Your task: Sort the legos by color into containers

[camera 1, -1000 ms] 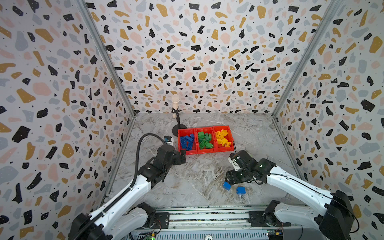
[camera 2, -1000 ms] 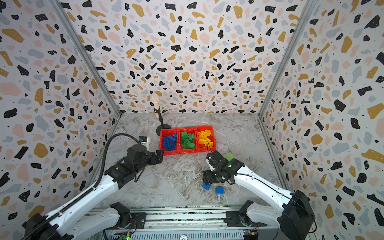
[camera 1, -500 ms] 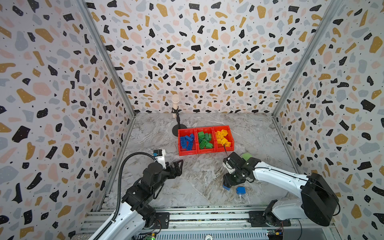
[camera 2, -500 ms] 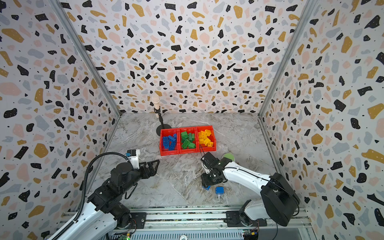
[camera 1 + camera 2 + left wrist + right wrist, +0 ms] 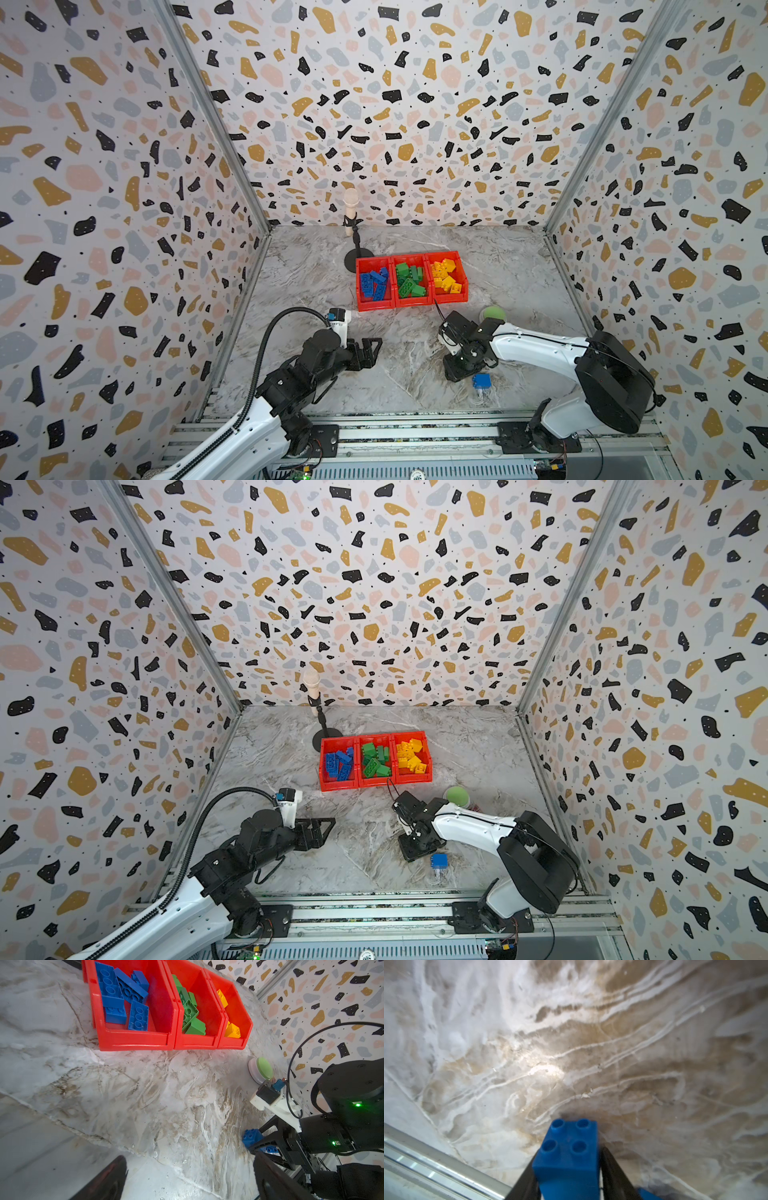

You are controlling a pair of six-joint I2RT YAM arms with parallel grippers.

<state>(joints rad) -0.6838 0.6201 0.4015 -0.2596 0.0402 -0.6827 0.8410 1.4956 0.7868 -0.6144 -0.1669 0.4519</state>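
Three joined red containers [image 5: 411, 306] stand mid-table, holding blue legos [image 5: 374, 283], green legos [image 5: 409, 280] and yellow legos [image 5: 446, 274]. My right gripper [image 5: 456, 373] points down at the table in front of them. It is shut on a square blue lego [image 5: 569, 1153], which the left wrist view shows between the black fingers [image 5: 252, 1138]. The gripper hides this brick in both top views. A second blue lego [image 5: 481, 380] lies loose on the table just beside it. My left gripper [image 5: 374, 351] hovers open and empty over the bare marble at the front left.
A round green-topped white button [image 5: 492, 313] sits just behind the right arm. A black microphone stand [image 5: 356, 257] stands behind the left container. An aluminium rail [image 5: 415, 432] runs along the table's front edge. Patterned walls enclose three sides.
The right gripper came down over the nearer blue lego and its jaws closed on it. The left arm drew back from the containers toward the front left, still open.
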